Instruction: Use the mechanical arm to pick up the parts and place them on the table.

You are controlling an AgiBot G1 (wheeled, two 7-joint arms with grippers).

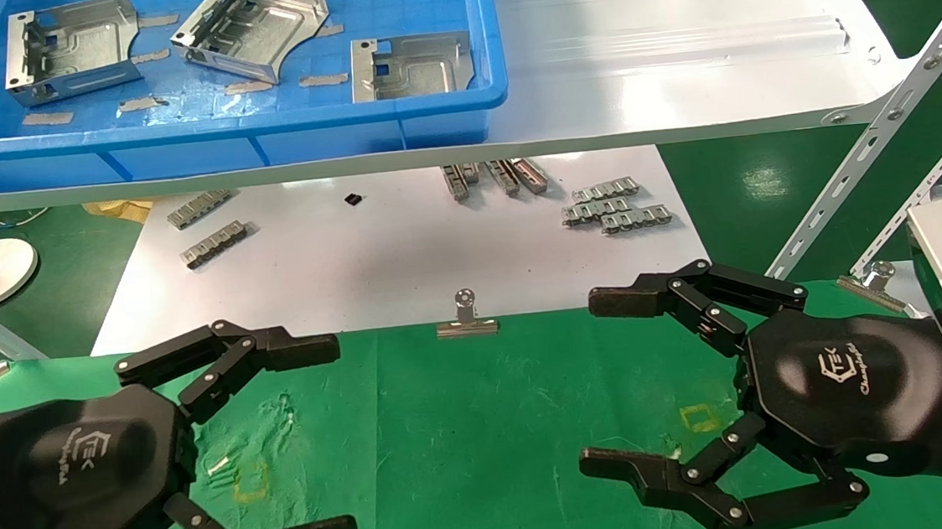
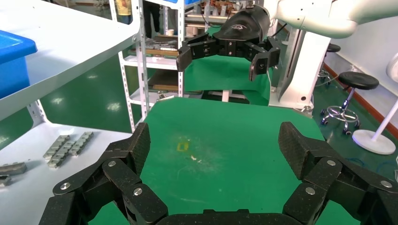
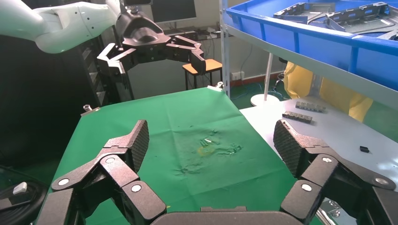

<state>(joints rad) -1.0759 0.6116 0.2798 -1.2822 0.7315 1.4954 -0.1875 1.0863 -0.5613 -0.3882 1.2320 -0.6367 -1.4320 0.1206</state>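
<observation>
Three shiny silver stamped sheet-metal brackets, roughly square with folded edges, embossed grooves, cut-outs and one curved side: one (image 1: 71, 47) at the far left of the shallow blue plastic tray (image 1: 425, 104), one (image 1: 251, 28) tilted beside it near the middle, one (image 1: 411, 66) flat against the tray's near rim on the right. Scraps of tan tape on the tray floor around them. Tray seated on a glossy white shelf (image 1: 673, 55), well above and beyond the wrinkled bright green cloth-covered table (image 1: 451, 434) marked with small yellow square outlines. Glossy black left gripper (image 1: 283, 439) well above the table's left side, long jointed fingers spread wide, nothing held. Matching right gripper (image 1: 598, 381) over the right side, equally wide open and empty. Silver binder clip (image 1: 466, 320) on the cloth's far edge between them. Small grey ridged metal strips (image 1: 614, 207) on the white sheet (image 1: 353, 265) under the shelf.
</observation>
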